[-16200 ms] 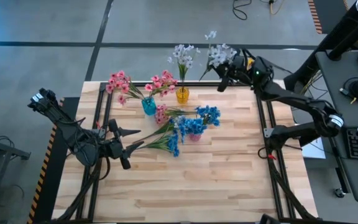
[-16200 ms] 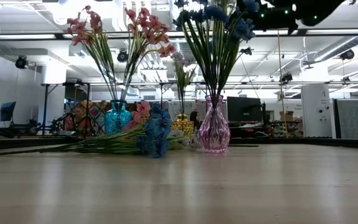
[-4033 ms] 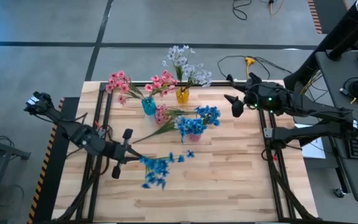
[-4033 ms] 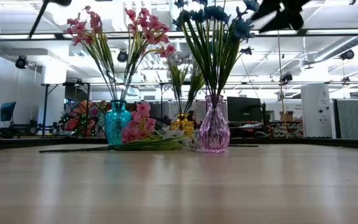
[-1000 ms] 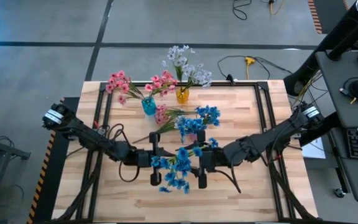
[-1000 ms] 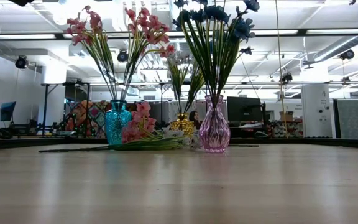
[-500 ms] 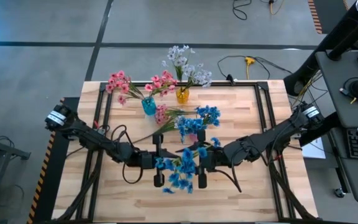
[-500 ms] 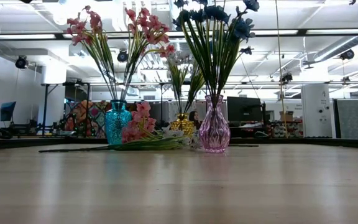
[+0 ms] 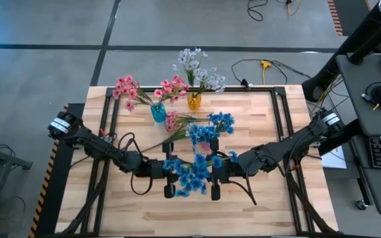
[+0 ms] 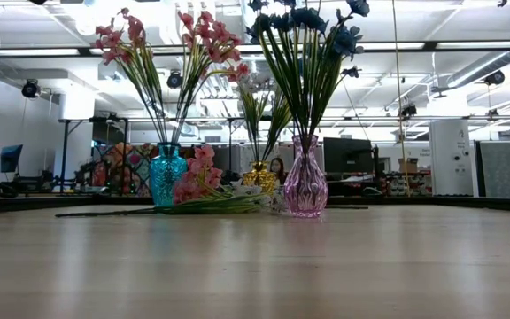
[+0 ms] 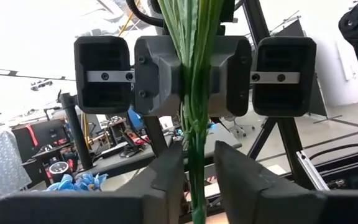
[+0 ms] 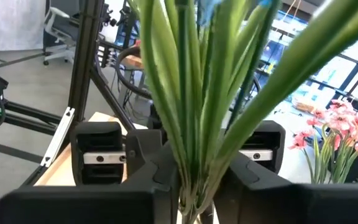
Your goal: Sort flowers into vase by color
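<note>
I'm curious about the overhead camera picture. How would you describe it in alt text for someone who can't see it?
Seen from above, two dark robot arms meet over a wooden table, the left gripper and right gripper on either side of a blue flower spray. Behind stand a teal vase of pink flowers, a yellow vase of pale ones, and blue flowers in a third vase.

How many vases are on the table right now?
3, two at the table's far side and one nearer the middle: a teal vase with pink blooms, a yellow vase with white ones, and a pink vase with blue ones. More could hide behind the flowers.
</note>
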